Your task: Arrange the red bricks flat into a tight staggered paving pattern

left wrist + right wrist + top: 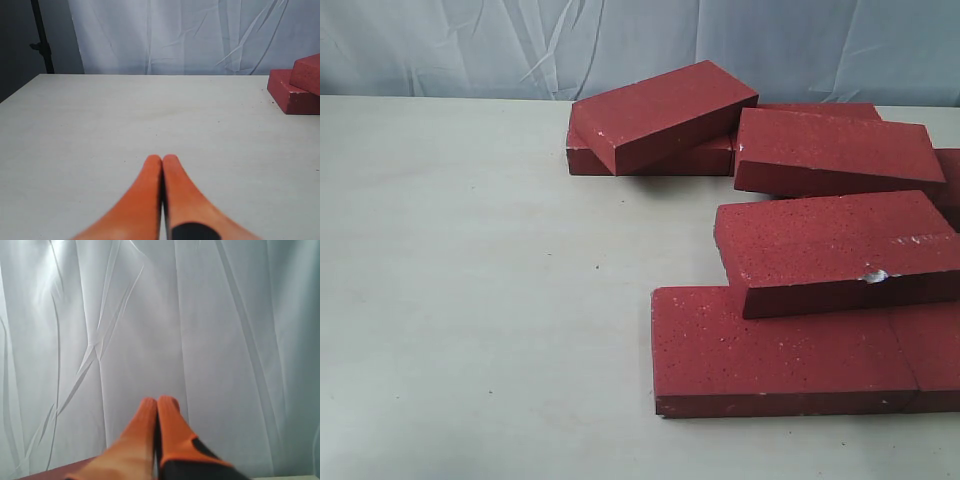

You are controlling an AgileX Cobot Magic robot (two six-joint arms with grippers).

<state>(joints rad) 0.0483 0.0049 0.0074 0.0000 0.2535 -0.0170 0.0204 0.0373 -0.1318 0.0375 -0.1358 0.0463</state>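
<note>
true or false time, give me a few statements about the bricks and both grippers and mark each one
1. The red bricks all lie flat in one layer. False: several rest tilted on top of others.
2. The left gripper is shut and holds nothing. True.
3. The right gripper is clamped on a brick. False: it is shut on nothing, pointing at the white curtain.
4. One tilted brick has a white chip on its front edge. True.

About eight red bricks (775, 345); two claws (162, 159) (157, 401)
</note>
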